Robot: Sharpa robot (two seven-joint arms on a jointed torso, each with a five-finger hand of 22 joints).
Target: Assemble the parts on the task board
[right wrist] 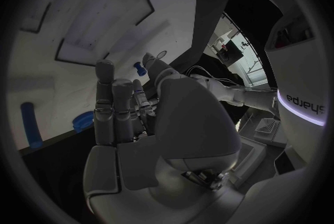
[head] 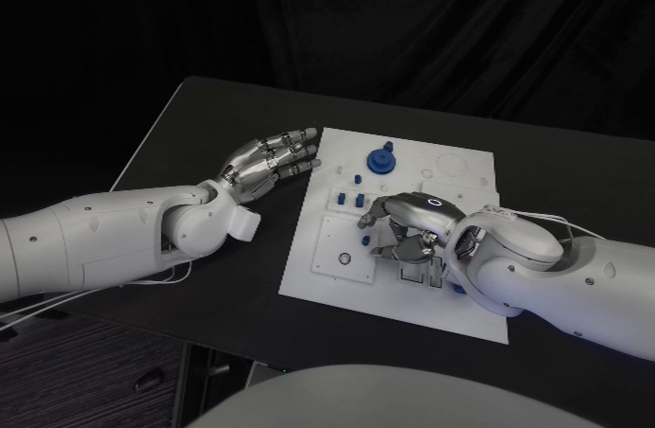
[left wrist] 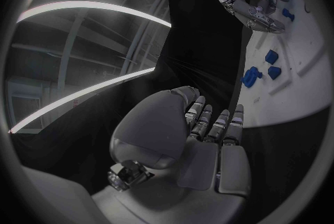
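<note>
Fingers of left hand (head: 268, 162) straight, apart, empty beside task board (head: 464, 168); right hand (head: 410, 227) fingers curled down over board, hold unclear.

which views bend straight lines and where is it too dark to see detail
Both wrist views bend them: the task board edge curves in the left wrist view, and its cut-outs bow in the right wrist view. In the head view the backdrop and black table swallow detail; the left hand and right hand stay readable.

Parts (head: 380, 158) on task board (head: 464, 168) (mid-table)
</note>
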